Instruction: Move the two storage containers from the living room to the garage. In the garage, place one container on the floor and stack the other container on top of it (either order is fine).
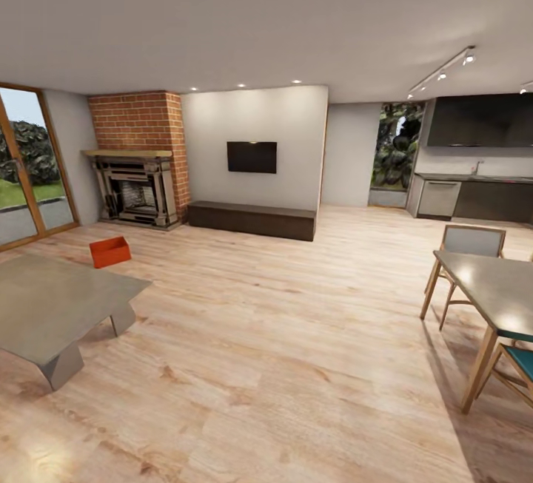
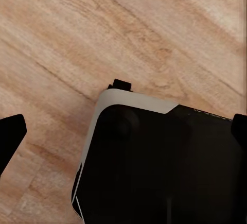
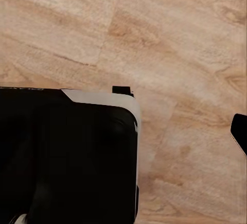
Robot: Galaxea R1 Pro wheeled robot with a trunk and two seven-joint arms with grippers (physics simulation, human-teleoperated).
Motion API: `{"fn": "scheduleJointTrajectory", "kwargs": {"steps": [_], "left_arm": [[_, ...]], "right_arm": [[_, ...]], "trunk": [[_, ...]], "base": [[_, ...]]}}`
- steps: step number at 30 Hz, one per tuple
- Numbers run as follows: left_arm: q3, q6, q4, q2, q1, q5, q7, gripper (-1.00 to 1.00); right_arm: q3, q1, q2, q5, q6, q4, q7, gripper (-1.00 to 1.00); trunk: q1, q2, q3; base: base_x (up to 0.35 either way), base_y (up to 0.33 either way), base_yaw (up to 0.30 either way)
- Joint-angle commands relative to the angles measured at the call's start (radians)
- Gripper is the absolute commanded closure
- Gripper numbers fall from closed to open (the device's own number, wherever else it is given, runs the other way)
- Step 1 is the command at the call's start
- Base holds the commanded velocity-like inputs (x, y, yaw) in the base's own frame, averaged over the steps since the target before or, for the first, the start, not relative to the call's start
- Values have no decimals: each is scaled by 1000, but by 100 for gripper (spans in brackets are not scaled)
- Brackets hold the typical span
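One red-orange storage container sits on the light wood-plank floor of the living room, far to my front left, between the coffee table and the brick fireplace. It is open-topped and looks empty. My left gripper hangs over the plank floor and my own black-and-white base, its dark fingertips wide apart, open and empty. My right gripper also points down at the floor beside the base. One fingertip sits at the far edge, spread open, holding nothing.
A low dark bench stands under the wall TV. Glass doors are at the left. A dining table with chairs stands at the right, and a kitchen counter at the back right. Wood floor stretches ahead.
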Motion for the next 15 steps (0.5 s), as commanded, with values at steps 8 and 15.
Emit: {"fn": "scheduleJointTrajectory", "kwargs": {"steps": [8,15], "left_arm": [[1,-1,0,0,0,3,2,-100],[1,0,0,0,0,3,2,-100]], "right_arm": [[8,-1,0,-9,-5,3,-1,-100],[8,-1,0,-9,-5,3,-1,-100]], "trunk": [[1,-1,0],[1,-1,0]], "base": [[323,0,0],[323,0,0]]}}
